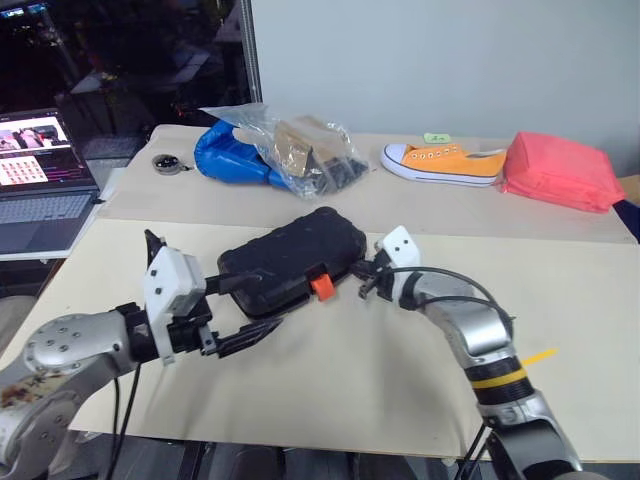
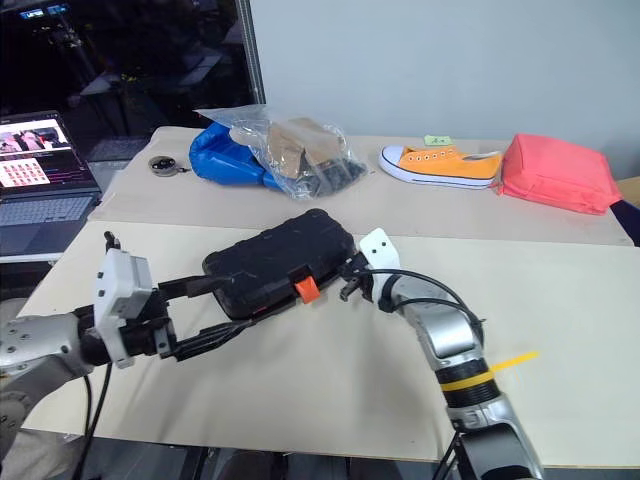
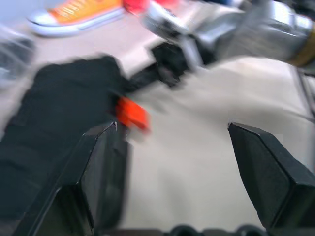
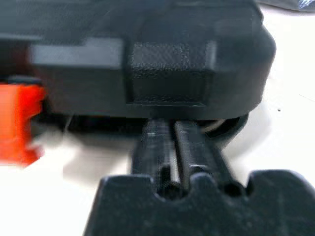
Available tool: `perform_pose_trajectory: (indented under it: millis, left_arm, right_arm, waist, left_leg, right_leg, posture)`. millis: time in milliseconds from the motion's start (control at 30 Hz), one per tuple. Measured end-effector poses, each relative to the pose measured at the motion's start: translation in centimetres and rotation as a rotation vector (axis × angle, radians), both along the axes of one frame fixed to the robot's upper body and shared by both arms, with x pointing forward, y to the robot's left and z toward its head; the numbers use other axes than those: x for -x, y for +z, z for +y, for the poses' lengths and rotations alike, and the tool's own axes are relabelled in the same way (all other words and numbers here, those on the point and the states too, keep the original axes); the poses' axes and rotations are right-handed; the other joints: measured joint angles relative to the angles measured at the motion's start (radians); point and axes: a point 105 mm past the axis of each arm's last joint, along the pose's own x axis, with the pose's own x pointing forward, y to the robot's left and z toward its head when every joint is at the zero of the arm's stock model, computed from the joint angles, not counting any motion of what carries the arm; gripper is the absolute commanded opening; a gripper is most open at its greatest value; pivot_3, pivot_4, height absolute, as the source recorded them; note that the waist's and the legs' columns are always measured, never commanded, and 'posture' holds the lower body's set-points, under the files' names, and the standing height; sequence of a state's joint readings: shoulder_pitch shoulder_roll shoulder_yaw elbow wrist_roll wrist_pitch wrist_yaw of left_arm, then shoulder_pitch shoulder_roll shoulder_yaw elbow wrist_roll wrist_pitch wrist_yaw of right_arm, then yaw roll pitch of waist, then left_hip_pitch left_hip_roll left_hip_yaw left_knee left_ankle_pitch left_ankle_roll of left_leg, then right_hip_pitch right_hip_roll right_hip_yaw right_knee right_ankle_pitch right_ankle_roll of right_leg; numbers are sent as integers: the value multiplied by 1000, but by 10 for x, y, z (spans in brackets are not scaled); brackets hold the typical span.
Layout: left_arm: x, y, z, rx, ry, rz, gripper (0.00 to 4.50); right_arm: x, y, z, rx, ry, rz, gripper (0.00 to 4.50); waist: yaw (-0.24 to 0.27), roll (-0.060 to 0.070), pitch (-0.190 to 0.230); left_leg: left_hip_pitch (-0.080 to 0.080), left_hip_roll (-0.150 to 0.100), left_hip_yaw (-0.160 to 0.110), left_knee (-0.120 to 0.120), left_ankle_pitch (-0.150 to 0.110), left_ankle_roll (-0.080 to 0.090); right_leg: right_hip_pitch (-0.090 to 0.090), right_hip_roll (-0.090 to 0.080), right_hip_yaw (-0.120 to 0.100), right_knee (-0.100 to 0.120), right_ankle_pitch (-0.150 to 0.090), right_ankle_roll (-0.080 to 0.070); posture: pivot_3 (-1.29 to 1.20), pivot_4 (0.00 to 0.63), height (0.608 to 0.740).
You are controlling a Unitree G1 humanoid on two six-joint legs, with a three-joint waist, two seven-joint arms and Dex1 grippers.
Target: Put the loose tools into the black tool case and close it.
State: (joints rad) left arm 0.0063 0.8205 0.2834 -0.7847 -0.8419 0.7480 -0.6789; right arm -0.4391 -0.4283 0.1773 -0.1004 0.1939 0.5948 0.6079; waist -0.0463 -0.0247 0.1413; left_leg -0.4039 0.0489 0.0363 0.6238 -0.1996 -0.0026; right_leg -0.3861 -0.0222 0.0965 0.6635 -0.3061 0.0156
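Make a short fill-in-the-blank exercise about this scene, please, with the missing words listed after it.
1. The black tool case is ____, its lid down.
2. Its latch has the colour ____.
3. The left gripper has its fingers ____.
4. Between the plastic bag and the red pouch lies an orange ____.

Missing words: closed; orange; open; sneaker

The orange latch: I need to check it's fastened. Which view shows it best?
The left eye view: the orange latch sits unblocked on the black tool case. The right eye view matches. In both wrist views it is smeared; fastening can't be confirmed.
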Motion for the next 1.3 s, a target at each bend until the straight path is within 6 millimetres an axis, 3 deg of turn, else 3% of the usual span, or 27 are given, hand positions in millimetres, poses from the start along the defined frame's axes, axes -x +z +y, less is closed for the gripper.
perform_pose_trajectory:
  millis: [133,267,433,567,1167,1300]
  left_arm:
    - [-3,-12,-2,-8,9,38,3872]
    - [-12,-27,3,-27,33,77,3872]
    - [-20,-48,6,-49,43,129,3872]
    - [-22,-66,4,-79,14,167,3872]
    - [-29,-77,6,-67,14,217,3872]
    - [-26,-65,5,-23,-1,187,3872]
  right_arm:
    - [28,-8,-17,85,76,76,2947]
    - [51,-5,-14,59,160,125,2947]
    - [56,4,8,-55,182,125,2947]
    - [55,-2,25,-113,136,165,2947]
    - [36,-6,62,-24,23,159,2947]
    - [34,-4,69,-19,28,145,2947]
  waist:
    - [1,1,0]
    - [-3,1,0]
    - [-1,1,0]
    - [1,2,-1]
    - [1,3,-2]
    - [-2,3,-2]
  left_leg:
    - [-2,1,-1,-1,-1,0]
    - [0,1,-1,0,-1,0]
    - [2,1,-3,2,0,1]
    - [1,1,-3,2,0,0]
    - [-2,2,-5,2,1,0]
    - [-2,2,-6,2,1,0]
  right_leg:
    - [-3,1,0,0,0,0]
    - [-1,4,1,0,1,-3]
    - [0,7,1,1,2,-3]
    - [0,8,1,1,2,-3]
    - [-3,9,1,1,3,-4]
    - [-3,9,0,1,3,-4]
  posture:
    - [0,150,740]
    - [0,150,740]
    - [0,150,740]
    - [0,150,740]
    - [0,150,740]
    - [0,150,740]
